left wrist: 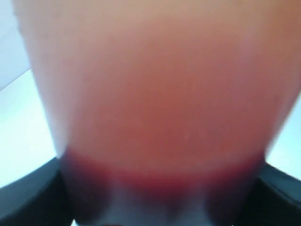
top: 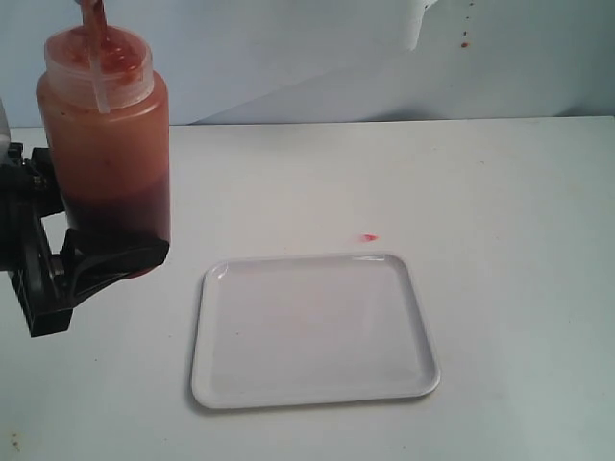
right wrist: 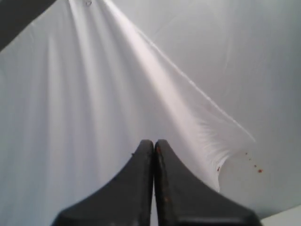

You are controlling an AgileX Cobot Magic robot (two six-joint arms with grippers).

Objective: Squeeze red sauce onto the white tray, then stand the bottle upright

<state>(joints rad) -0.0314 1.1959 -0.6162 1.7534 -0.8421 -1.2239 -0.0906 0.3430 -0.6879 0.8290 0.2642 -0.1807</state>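
Here's the left tool (top: 106, 261), black and blocky, at the left edge of the exterior view. Its jaws are clamped around the lower part of the translucent, orange-red stained cylindrical plastic squeeze bottle (top: 104, 144). The bottle stands upright in that grip, with its whitish cap (top: 99, 60) on top, smeared red, and the thin nozzle running out of the top of the picture. Dark red sauce (top: 117, 213) sits in the bottom of the bottle. Whether the base touches the pale worktop (top: 500, 192) I cannot tell. The left wrist view is blurred, with the bottle (left wrist: 155, 94) filling it and black fingers (left wrist: 28, 197) hugging either side. Over to the right of the bottle, and apart from it, the flat glossy white rectangular plastic tray (top: 312, 331) lies flat on the worktop, rounded corners and low rim showing. A small red smear (top: 369, 237) marks the worktop just beyond the tray's far right corner. The right tool (right wrist: 154, 155) has its two dark fingers pressed together with nothing between them, and it faces a creased white cloth backdrop (right wrist: 94, 94) dotted with a few red specks (right wrist: 256, 169).
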